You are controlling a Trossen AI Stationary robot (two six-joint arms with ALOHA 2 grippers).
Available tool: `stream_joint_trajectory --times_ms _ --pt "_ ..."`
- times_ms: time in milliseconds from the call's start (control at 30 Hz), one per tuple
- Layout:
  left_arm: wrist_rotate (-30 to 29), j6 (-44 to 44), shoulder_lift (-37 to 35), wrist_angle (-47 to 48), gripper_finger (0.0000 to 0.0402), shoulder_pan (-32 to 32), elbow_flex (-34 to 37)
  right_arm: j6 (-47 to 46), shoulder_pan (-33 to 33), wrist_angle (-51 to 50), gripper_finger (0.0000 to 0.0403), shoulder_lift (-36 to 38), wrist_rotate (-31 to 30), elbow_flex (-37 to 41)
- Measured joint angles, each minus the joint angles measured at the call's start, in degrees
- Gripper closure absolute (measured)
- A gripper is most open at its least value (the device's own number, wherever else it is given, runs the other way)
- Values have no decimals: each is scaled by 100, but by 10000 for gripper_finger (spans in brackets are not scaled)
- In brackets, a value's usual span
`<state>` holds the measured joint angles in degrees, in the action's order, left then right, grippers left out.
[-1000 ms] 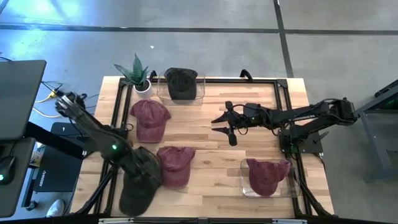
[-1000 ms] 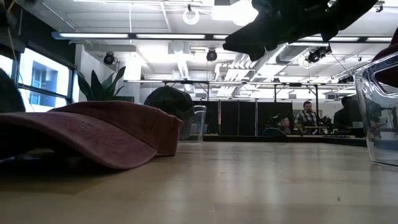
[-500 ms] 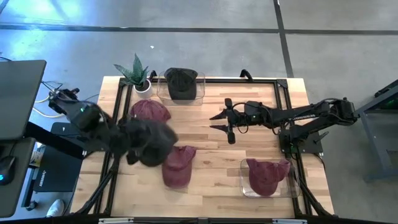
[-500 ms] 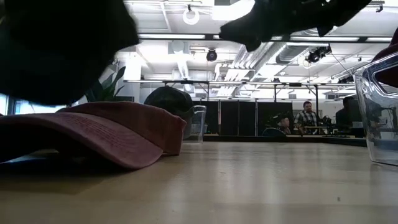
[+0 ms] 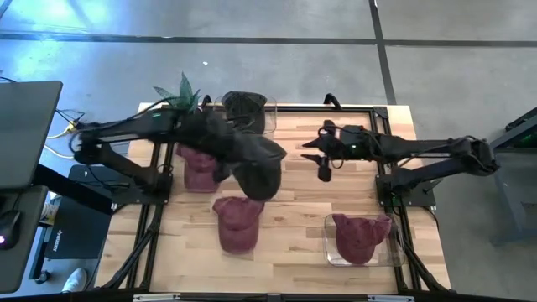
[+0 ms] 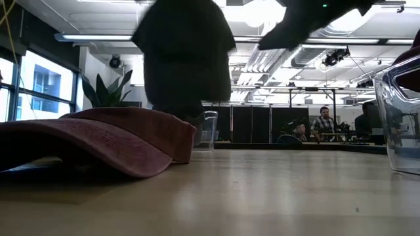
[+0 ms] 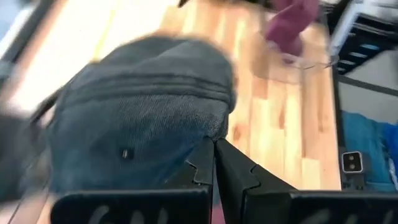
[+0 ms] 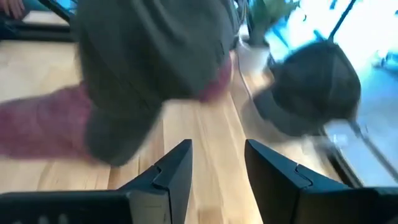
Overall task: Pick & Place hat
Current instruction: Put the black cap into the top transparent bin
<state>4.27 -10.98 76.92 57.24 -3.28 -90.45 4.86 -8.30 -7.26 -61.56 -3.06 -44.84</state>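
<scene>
Nearest you on the counter (image 5: 285, 222) sit a maroon cap (image 5: 237, 222), lying flat at the front middle, and a clear bin (image 5: 333, 251) at the front right corner with another maroon cap (image 5: 359, 235) inside it. Further in, your left end effector (image 5: 220, 139) is closed on the edge of a dark cap (image 5: 258, 164), which hangs in the air above the wood, its crown drooping toward the middle of the counter; in the left wrist view the two fingers (image 7: 205, 167) are pressed together on the dark fabric (image 7: 137, 118). Just left of and below that lifted cap, a third maroon cap (image 5: 197, 169) lies partly hidden under the left arm. Across from it, your right end effector (image 5: 322, 159) hovers above the counter's right-centre with its fingers (image 8: 176, 168) parted and nothing between them, pointing toward the hanging cap. At the far edge stands a second clear bin (image 5: 270, 124) holding a dark cap (image 5: 245, 107), and beside it at the far left corner a potted plant (image 5: 181, 94). In the low view, people (image 6: 323, 123) sit at desks well beyond the counter.
</scene>
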Motion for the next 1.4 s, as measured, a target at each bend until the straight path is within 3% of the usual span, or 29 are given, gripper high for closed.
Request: stream_joint_trajectory --times_ms 133,333,433,667,833,1067,1233,1400 --pt "1397 871 617 -1049 401 -779 454 -342 -6 -680 249 421 -12 0" --pt "3462 1170 1711 -2083 401 -1397 520 -631 -1 -1113 235 619 363 0" --pt "3877 1262 1975 -2229 401 -1590 518 -513 10 -973 220 476 597 0" --pt "3786 1511 2156 -2316 401 -1849 518 164 8 16 159 -506 884 0" --pt "3112 1525 2149 -2323 401 -1857 509 296 11 680 139 -1133 1192 0" --pt "2812 1373 2149 -2404 401 -1845 509 274 6 838 149 -1737 226 0" --pt "2443 1212 2149 -2461 401 -1846 509 151 10 884 213 -2084 916 0" --pt "2394 1329 2062 -2453 401 -1847 505 119 5 829 348 -2115 1467 0"
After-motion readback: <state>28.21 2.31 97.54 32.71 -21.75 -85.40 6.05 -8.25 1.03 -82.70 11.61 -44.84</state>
